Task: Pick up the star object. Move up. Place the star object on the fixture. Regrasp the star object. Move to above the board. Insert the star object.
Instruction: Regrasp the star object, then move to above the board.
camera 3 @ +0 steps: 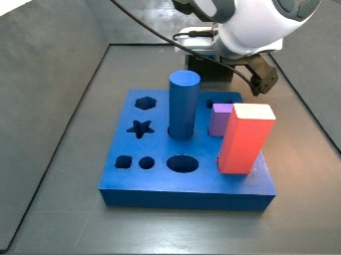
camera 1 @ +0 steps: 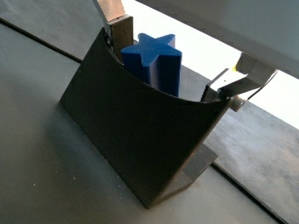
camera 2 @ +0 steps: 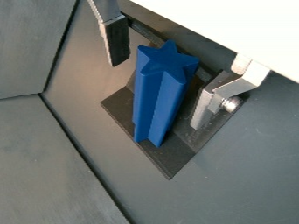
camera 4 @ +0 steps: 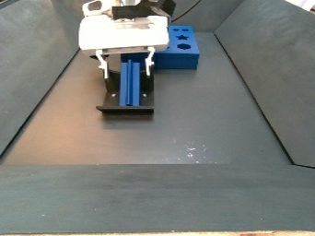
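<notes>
text: none legible | labels: none | surfaces checked: board point(camera 3: 186, 174), claw point(camera 4: 124, 63)

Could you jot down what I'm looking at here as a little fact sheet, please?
star: blue, upright in the fixture, between the hand's fingers
fixture: dark bracket on a base plate, beside the board
hand: down over the star, fingers either side; contact unclear
board: blue slab with star, hexagon, square and round holes
standing in board: blue cylinder, red block, purple piece

Blue star object point(camera 2: 160, 92) (dark fixture point(camera 1: 135, 131)).
</notes>
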Tool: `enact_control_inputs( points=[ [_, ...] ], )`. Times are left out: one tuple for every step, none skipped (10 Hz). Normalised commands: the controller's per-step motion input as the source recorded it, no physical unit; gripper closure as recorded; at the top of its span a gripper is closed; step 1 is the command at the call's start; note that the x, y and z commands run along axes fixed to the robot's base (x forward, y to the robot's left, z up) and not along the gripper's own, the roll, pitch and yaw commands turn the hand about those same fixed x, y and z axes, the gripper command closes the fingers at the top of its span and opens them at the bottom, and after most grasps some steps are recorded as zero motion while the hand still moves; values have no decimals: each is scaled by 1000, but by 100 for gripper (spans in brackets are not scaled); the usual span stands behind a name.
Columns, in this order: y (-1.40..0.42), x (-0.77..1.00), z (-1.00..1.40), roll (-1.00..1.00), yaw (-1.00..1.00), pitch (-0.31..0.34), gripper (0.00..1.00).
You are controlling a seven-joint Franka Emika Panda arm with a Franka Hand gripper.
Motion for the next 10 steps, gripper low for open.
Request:
enact_control_inputs(
  points=[
    [2, 9, -170, 47, -8, 5, 0],
    [2, 9, -170, 47, -6, 6, 0],
    [0, 0, 0, 0, 0, 0, 100],
    [-109, -226, 1000, 221, 288, 161, 100],
    [-112, -226, 1000, 207, 286, 153, 100],
    [-109, -217, 1000, 146, 277, 85, 100],
    [-101, -210, 1000, 78, 269, 20, 100],
    [-98, -205, 1000, 24, 232, -61, 100],
    [-94, -201, 1000, 8, 196, -113, 100],
    [-91, -199, 1000, -1, 173, -140, 100]
  ],
)
